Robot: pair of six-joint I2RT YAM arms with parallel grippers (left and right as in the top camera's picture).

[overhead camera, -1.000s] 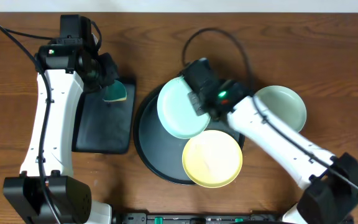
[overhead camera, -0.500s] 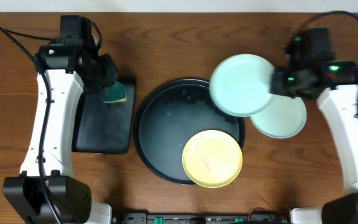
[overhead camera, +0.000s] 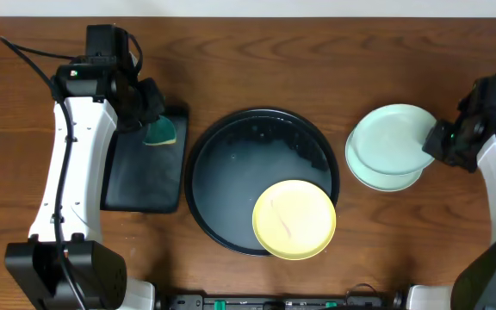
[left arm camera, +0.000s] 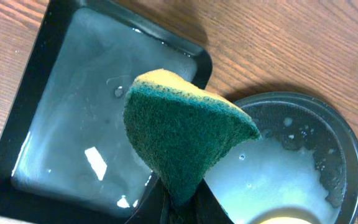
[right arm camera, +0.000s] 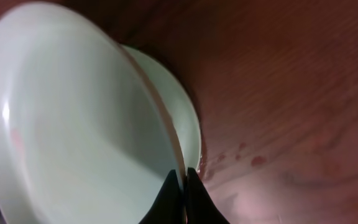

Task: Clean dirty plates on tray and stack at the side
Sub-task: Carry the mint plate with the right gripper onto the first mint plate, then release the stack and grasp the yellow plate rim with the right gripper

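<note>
Right gripper (right arm camera: 180,186): closed narrow on the right rim of the upper mint plate (overhead camera: 392,142), one finger on each face of the rim.
Upper mint plate: right of the round tray (overhead camera: 231,172), over the lower mint plate (overhead camera: 386,179). The wrist view shows it tilted, with the gripped edge higher.
Key relation: the upper plate sits off-centre, toward the far-right of the lower one, whose crescent shows on the near side. Whether its far edge touches the lower plate, I cannot tell.
Next move, as I judge it: shift slightly toward the near side, level the plate, lower it and let go so the two nest.
Room: bare table (overhead camera: 317,52) lies on the far and near sides of the stack. The round tray's rim is just beside it on the left, so backing out to the right looks safest.
Yellow plate (overhead camera: 294,220): on the near-right of the round tray, overhanging its rim. It is the only plate left there and lies between the arms, a little nearer the right.
Left gripper (left arm camera: 182,205): clamped on a green-and-yellow sponge (left arm camera: 179,134), above the far corner of the wet rectangular tray (overhead camera: 140,176), well apart from the yellow plate.
</note>
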